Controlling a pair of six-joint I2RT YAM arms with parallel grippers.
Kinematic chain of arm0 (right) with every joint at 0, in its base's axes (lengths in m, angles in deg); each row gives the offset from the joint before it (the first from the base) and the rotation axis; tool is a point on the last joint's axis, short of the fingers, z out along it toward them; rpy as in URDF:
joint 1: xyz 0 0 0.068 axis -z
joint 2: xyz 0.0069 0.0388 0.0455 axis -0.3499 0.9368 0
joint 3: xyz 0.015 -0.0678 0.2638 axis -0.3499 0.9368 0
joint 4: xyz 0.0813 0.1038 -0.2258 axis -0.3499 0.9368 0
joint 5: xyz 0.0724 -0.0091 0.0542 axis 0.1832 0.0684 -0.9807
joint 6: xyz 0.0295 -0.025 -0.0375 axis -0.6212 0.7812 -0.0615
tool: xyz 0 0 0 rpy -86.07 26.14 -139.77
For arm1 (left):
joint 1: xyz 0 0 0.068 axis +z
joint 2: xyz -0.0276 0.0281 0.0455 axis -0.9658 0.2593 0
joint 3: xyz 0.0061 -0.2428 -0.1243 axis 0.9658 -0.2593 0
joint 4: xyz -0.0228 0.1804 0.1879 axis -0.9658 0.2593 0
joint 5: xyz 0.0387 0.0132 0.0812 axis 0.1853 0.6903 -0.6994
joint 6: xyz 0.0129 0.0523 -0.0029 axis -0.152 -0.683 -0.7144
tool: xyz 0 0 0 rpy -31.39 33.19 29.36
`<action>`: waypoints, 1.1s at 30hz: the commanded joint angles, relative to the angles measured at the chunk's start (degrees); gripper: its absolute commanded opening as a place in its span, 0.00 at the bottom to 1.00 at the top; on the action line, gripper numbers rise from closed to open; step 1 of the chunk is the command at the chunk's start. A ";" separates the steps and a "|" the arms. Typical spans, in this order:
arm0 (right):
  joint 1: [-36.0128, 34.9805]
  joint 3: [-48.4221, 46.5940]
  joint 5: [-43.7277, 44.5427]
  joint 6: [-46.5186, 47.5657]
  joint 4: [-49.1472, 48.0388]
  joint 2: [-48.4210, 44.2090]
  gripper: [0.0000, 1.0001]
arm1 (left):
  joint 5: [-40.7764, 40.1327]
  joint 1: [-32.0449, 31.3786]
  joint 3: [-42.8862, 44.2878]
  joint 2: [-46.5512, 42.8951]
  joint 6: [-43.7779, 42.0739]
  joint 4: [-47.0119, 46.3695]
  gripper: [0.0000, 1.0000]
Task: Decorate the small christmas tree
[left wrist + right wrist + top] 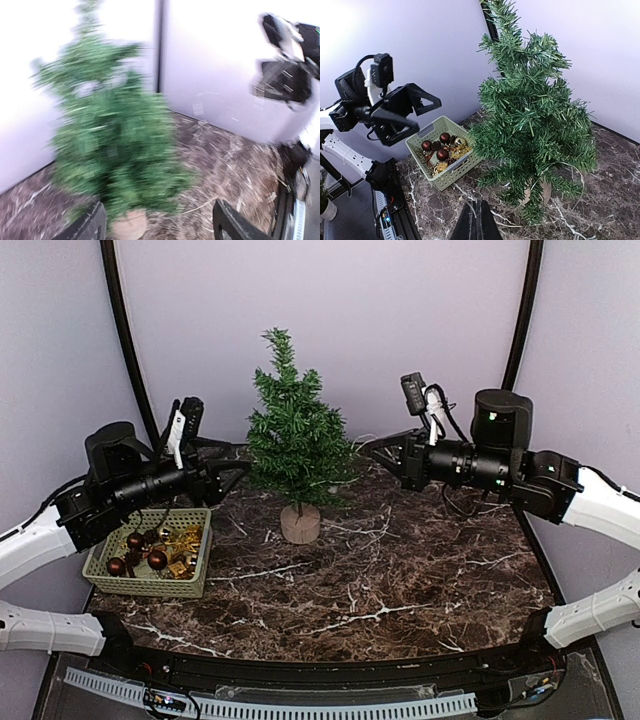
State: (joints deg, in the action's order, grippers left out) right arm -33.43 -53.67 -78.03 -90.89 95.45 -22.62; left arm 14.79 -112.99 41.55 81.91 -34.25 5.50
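So the small christmas tree (296, 435) stands upright on its round wooden stump (300, 524), around the middle of the dark marble table (400, 560) and toward the far side. I can't spot any ornaments on its branches. The left gripper (429, 116) hangs just left of the tree at lower-branch height, with its jaws spread wide and nothing between them. Its fingertips look like they're right at the needle tips, but the left wrist view is too smeared to say if they touch. The right gripper (385, 452) is on the other side, pointing at the tree from the right with a gap in between. Its fingers (479, 222) are pressed together and they've got a thin, pale string in them that runs to the tree. Near the left edge, below the left arm, sits a pale green basket (150, 587) holding dark red baubles (157, 558) and some gold bits (183, 545).
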 commanded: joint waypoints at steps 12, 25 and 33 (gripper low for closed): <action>-0.41 -0.77 -1.61 0.78 -4.15 -1.37 0.00 | -4.19 -17.41 19.35 19.97 -20.41 8.92 0.83; -0.41 -0.79 -0.42 1.20 -3.78 -1.78 0.00 | -5.01 -17.44 20.90 23.41 -20.55 10.45 0.23; -0.32 -1.36 27.03 -2.49 5.20 -4.53 0.00 | -8.49 -17.45 15.14 18.31 -17.34 5.89 0.00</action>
State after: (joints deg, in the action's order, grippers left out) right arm -33.51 -53.67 -68.13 -90.91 97.50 -24.11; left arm 8.35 -130.37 59.61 104.57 -53.46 14.13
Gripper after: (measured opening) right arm 0.005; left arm 0.010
